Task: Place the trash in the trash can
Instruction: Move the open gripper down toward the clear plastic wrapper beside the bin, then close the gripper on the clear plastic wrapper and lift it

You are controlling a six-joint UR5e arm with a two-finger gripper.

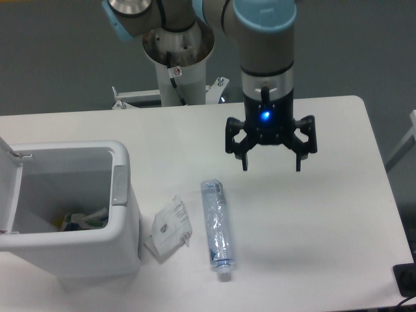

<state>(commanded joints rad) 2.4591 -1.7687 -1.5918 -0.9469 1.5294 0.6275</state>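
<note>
Plastic bottle (216,225) lying flat beside paper packet (171,225), right of trash can (121,214); long axis near-far. Below-left of gripper (271,165), hovering spread wide, empty.

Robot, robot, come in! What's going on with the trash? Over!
Gripper open, empty, above the table. Bottle and paper packet lie on the table, not picked up. Trash can lid open. Nothing blocking.

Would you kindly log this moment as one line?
hand: open, above table, empty | bottle: on table | paper packet: on table | trash can: lid open
</note>
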